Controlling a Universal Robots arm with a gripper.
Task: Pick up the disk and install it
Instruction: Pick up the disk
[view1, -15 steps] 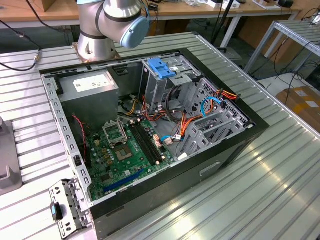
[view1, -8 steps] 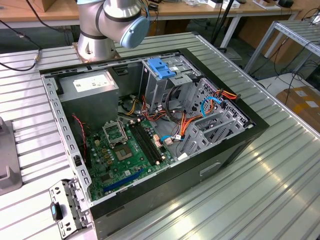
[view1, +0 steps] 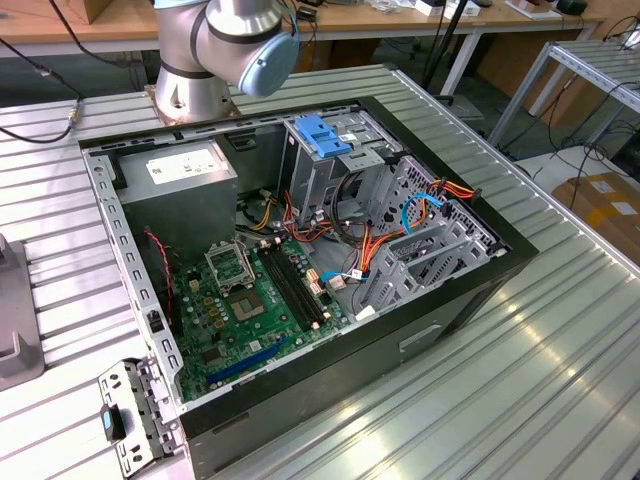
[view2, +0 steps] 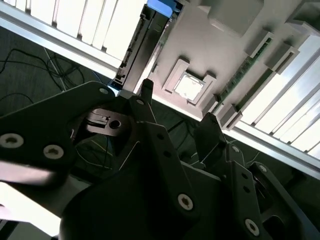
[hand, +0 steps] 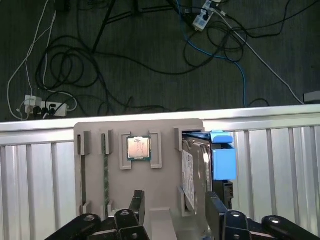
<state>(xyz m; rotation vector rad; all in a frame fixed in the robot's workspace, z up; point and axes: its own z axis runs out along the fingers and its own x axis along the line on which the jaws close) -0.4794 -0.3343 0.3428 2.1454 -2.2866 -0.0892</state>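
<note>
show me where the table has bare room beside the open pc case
Bare: the ribbed table on the exterior view's right of the case, and the strip on its left up to the grey block. Crowded: cables around the drive cage.

One disk (hand: 197, 175), one processor chip (hand: 138, 148), one computer case (view1: 400, 345).

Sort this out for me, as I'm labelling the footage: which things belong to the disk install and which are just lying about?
Job: flat silver-grey metal disk in its blue plastic frame; open black tool; open black metal computer case, likely its destination.
Lying about: square silver processor chip; thin green memory stick; black floor cables.
</note>
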